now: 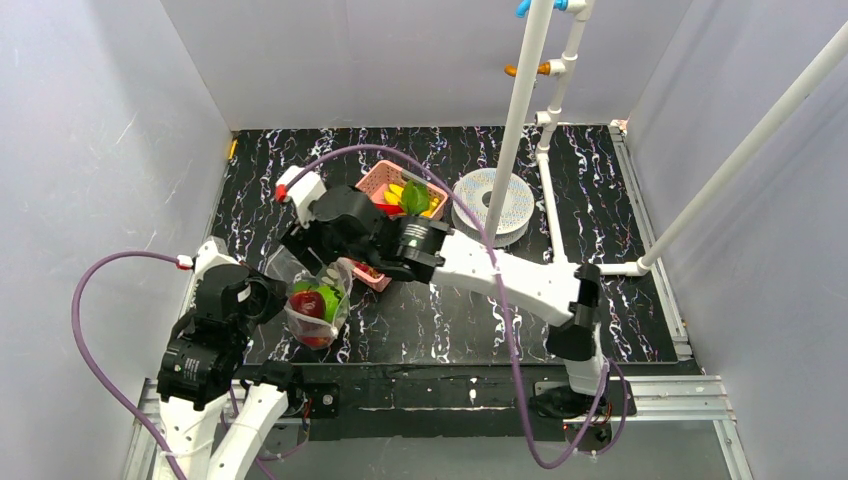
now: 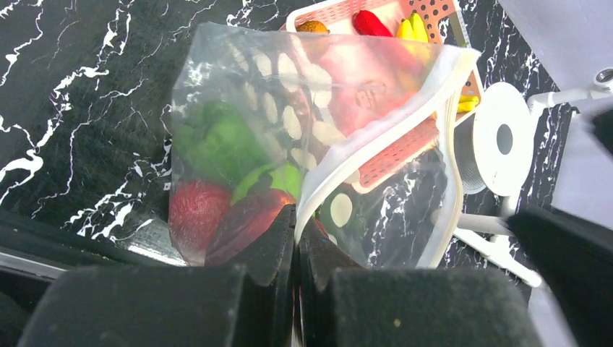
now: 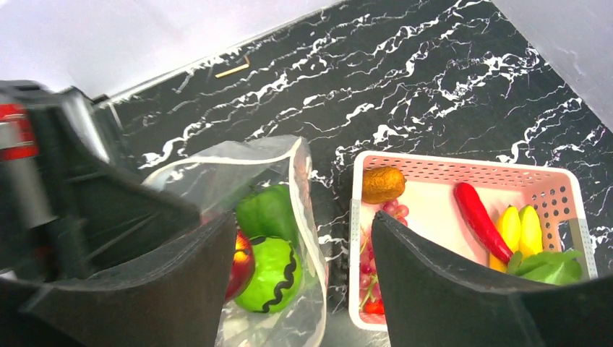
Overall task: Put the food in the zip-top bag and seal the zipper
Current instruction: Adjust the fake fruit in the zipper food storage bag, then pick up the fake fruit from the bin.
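The left hand [image 2: 295, 242] is clamping the zip-top bag [image 2: 238, 108] by its zipper [image 2: 383, 130] at lower centre. The right hand [image 3: 302, 231], spread wide and empty, is hovering over the bag's mouth. More food [image 3: 477, 213] is lying in the basket [image 3: 463, 165], right. Keeping that rim lifted is making drops easier.

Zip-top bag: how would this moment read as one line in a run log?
left gripper: shut on zip-top bag rim | right gripper: open, empty, over bag mouth | bagged: red apple | pink basket: red chili inside
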